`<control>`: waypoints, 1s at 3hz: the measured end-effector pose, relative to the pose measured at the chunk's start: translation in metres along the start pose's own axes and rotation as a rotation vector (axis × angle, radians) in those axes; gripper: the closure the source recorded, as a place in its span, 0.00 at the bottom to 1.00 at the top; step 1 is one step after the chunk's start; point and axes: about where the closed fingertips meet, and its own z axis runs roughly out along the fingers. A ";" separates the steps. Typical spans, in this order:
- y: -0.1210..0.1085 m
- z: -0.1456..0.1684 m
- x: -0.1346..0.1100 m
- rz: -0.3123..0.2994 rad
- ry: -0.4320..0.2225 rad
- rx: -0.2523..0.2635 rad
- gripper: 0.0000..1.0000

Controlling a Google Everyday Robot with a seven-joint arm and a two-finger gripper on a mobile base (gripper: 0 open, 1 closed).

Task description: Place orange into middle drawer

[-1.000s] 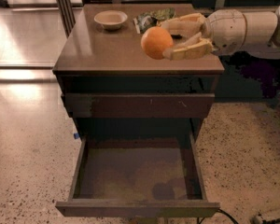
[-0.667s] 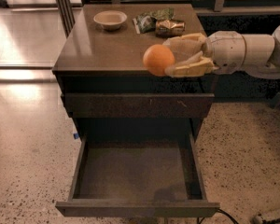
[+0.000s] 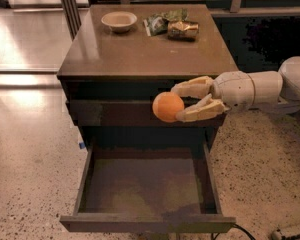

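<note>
The orange (image 3: 166, 106) is clasped in the pincer (image 3: 178, 104), which is held level in from the right, just in front of the desk's (image 3: 140, 54) front edge and nearer its front right corner. The orange is hung in the air above the drawer (image 3: 145, 223), which is pulled out below that edge. A bowl (image 3: 119, 20) is seen toward the rear left corner and a foil packet (image 3: 183, 29) toward the rear right.

I'm counting one orange (image 3: 166, 107) being pinched by one gripper (image 3: 179, 104) hovering at the right above one open middle drawer (image 3: 145, 223), while one beige bowl (image 3: 119, 20) and two wrappers, one greenish packet (image 3: 157, 23) and one gold packet (image 3: 183, 30), are sitting far back on one cabinet top (image 3: 140, 54).
</note>
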 end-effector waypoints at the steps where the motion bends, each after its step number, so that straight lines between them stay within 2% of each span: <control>1: 0.009 0.001 0.025 0.032 0.067 -0.011 1.00; 2: 0.007 0.003 0.038 0.042 0.075 -0.010 1.00; 3: -0.002 0.011 0.086 0.076 0.104 -0.003 1.00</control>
